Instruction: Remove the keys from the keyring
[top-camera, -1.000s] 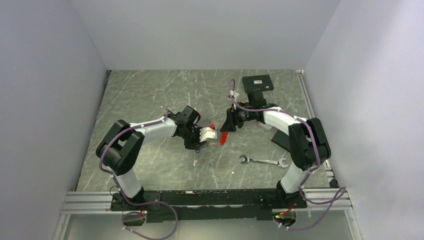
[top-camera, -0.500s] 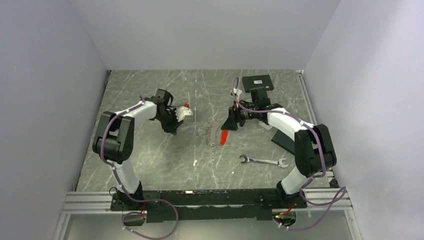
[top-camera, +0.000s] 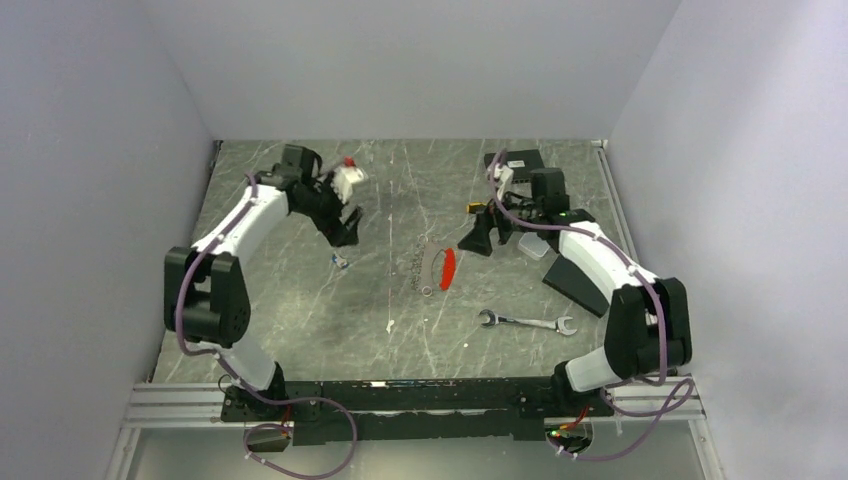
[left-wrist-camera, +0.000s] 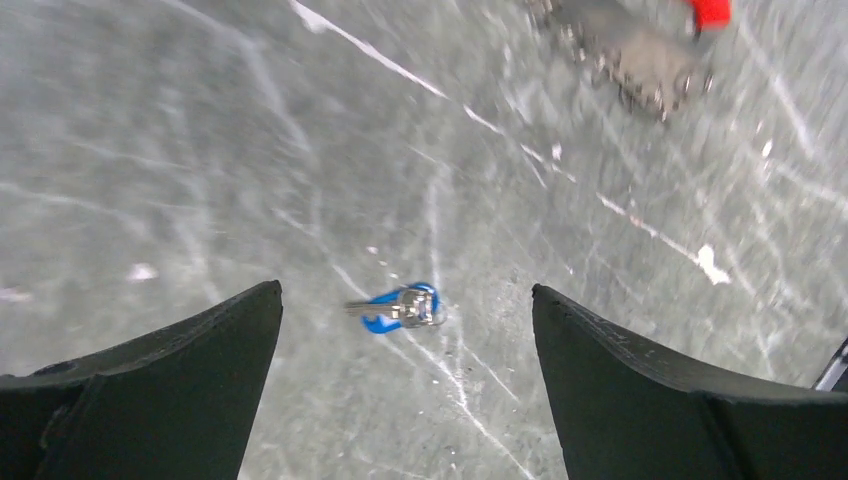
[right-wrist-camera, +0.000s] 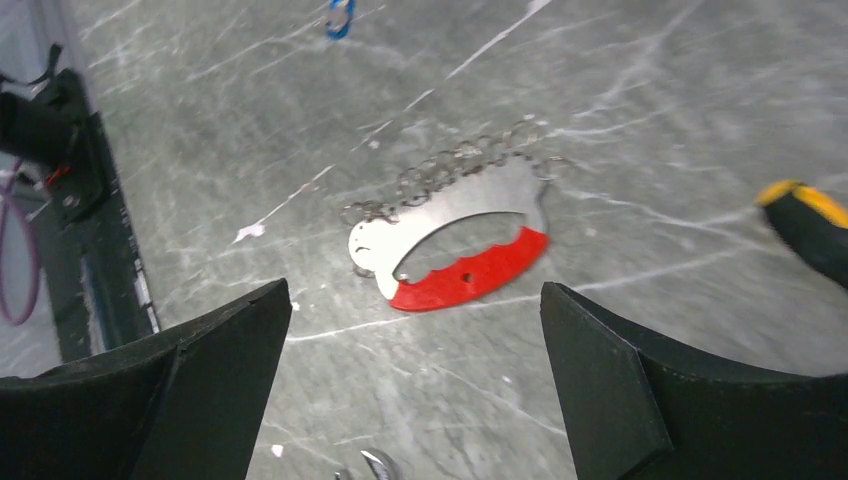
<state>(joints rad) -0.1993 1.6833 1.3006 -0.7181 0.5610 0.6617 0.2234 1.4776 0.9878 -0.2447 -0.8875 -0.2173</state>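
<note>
The keyring (top-camera: 433, 268) lies flat mid-table, a silvery loop with chain links and a red tag (right-wrist-camera: 470, 280); in the right wrist view the keyring (right-wrist-camera: 450, 225) sits just ahead of my open right gripper (right-wrist-camera: 415, 288). That right gripper (top-camera: 474, 240) hovers to its right, holding nothing. A key with a blue head (top-camera: 341, 261) lies apart from the ring on the left. It shows on the table between the open fingers of my left gripper (left-wrist-camera: 406, 288), as the blue key (left-wrist-camera: 400, 308). The left gripper (top-camera: 346, 222) is raised above it. Other keys cannot be made out.
A silver wrench (top-camera: 525, 322) lies near the front right. A yellow-and-black screwdriver handle (right-wrist-camera: 810, 225) is beside the right gripper. A black box (top-camera: 515, 163) stands at the back right, with a dark flat piece (top-camera: 575, 275) along the right edge.
The left arm swung from the centre to the back left, opened and left the blue key on the table. The right gripper opened, let go of the red tag and drew back right.
</note>
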